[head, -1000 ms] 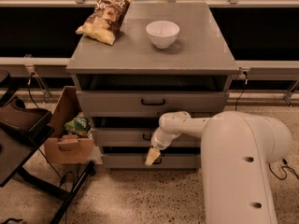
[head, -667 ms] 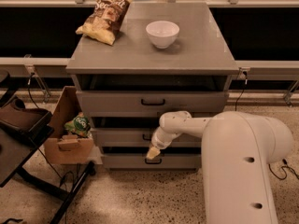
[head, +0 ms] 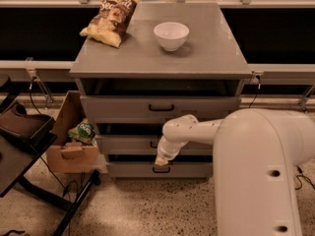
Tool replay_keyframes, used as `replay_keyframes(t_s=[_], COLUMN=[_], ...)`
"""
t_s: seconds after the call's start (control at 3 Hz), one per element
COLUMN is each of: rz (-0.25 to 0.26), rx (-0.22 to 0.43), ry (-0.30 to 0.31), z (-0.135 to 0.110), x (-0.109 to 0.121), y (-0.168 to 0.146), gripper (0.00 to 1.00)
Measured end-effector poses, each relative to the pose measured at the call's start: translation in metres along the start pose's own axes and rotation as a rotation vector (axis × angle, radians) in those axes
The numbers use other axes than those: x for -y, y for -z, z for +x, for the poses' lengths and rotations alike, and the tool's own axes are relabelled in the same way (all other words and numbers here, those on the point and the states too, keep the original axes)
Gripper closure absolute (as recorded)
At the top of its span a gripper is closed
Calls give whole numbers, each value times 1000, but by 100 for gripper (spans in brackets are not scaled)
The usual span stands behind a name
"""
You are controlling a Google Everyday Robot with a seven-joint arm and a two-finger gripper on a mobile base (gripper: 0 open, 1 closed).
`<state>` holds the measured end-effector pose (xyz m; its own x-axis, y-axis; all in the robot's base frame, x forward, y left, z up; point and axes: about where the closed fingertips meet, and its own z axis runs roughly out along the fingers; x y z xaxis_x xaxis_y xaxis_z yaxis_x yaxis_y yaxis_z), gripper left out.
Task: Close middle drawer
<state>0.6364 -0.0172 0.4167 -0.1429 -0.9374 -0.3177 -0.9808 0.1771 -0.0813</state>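
The grey cabinet [head: 162,58] has three drawers. The middle drawer [head: 123,144] shows a flat grey front with a dark gap above it. Its small black handle [head: 153,144] is partly hidden by my wrist. The top drawer [head: 118,108] and lowest drawer [head: 128,169] have like fronts and black handles. My gripper [head: 161,159] hangs from the white arm [head: 197,129], right in front of the middle drawer's centre. Its pale tip points down, just above the lowest drawer's handle [head: 161,170]. Whether it touches the drawer front I cannot tell.
A chip bag [head: 110,14] and a white bowl [head: 171,35] sit on the cabinet top. A cardboard box [head: 69,149] with a green packet [head: 82,131] stands on the floor at the cabinet's left. A dark chair [head: 22,146] is at far left. My bulky white arm body [head: 266,176] fills the lower right.
My gripper has crept slightly up and in towards the middle drawer front. Nothing else has visibly moved.
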Motion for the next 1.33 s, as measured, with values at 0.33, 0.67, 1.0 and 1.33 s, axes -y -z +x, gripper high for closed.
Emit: replay_keyframes(t_s=[0.33, 0.67, 1.0, 1.33], rz=[2, -54, -82, 9], rx=[-201, -377, -531, -577], ry=[108, 151, 66, -145], z=[-9, -20, 2, 41], x=[-30, -91, -147, -157], y=[45, 96, 172, 257], gripper=[100, 100, 100, 100])
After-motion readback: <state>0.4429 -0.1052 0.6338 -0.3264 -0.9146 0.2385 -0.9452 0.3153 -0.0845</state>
